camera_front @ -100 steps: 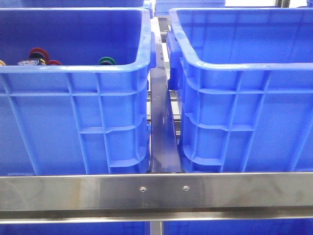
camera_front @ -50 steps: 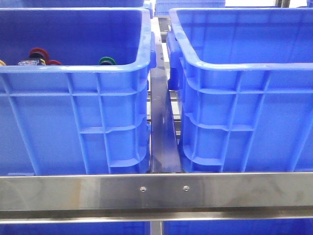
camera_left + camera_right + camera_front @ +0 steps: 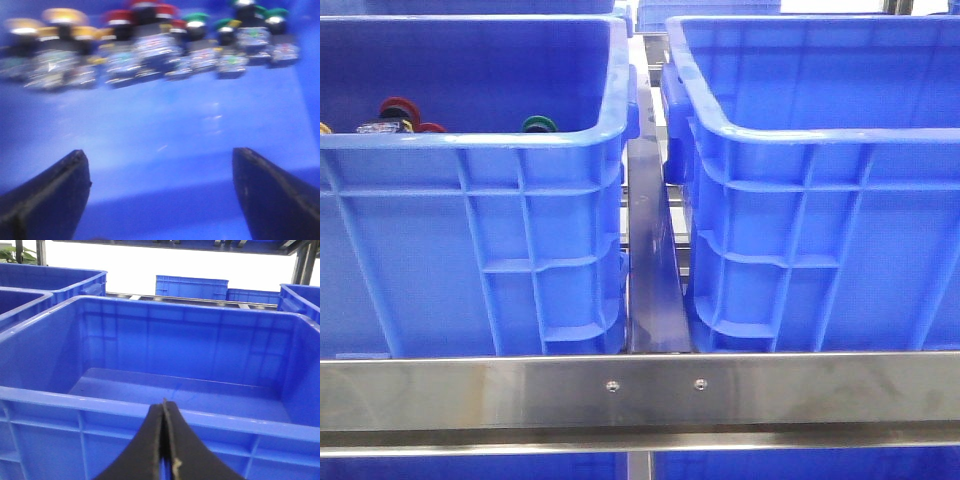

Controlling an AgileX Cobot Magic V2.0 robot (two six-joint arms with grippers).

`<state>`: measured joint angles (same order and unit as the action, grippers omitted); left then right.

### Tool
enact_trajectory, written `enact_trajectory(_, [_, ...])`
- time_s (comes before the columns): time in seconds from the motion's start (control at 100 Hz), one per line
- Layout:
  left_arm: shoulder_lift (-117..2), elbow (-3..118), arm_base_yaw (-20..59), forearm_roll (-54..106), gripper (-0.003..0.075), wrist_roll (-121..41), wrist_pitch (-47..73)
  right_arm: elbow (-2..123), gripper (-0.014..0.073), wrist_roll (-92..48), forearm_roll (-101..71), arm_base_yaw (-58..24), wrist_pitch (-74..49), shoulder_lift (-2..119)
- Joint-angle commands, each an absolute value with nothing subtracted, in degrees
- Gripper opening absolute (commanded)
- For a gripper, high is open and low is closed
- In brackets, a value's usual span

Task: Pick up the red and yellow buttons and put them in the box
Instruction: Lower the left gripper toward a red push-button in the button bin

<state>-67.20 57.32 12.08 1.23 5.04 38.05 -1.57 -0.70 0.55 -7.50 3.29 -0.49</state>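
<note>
Red buttons (image 3: 397,106) and a sliver of a yellow one (image 3: 323,128) show over the rim of the left blue crate (image 3: 470,140). In the left wrist view, blurred, yellow buttons (image 3: 62,17) and red buttons (image 3: 120,17) on dark bodies line the crate's far side. My left gripper (image 3: 160,175) hangs above this crate, open and holding nothing, well short of the buttons. The box (image 3: 800,135) is the crate on the right, and nothing shows inside it. My right gripper (image 3: 163,407) is shut on nothing, just outside the box's near wall (image 3: 100,402). Neither gripper shows in the front view.
Green caps (image 3: 196,19) (image 3: 539,124) lie beside the red ones. A steel rail (image 3: 640,390) crosses in front of both crates, and a narrow gap (image 3: 650,250) separates them. More blue crates (image 3: 192,287) (image 3: 50,277) stand beyond and beside the box.
</note>
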Motion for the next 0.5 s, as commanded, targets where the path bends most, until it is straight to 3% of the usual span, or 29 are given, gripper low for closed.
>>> enact_trajectory(0.0, [-71.89, 63.31, 13.58, 1.52, 0.0554, 6.97, 33.24, -1.52, -0.0067, -0.69, 0.97, -7.3, 8.05, -1.52])
enact_trajectory(0.21, [-84.68, 74.25, 13.8, 0.61, 0.0554, 8.26, 34.98, -1.52, -0.0067, -0.69, 0.97, -7.3, 8.05, -1.52])
enact_trajectory(0.49, [-92.63, 80.34, 13.8, -6.46, 0.0554, 15.5, 35.14, -1.52, -0.0067, -0.69, 0.97, -7.3, 8.05, -1.52])
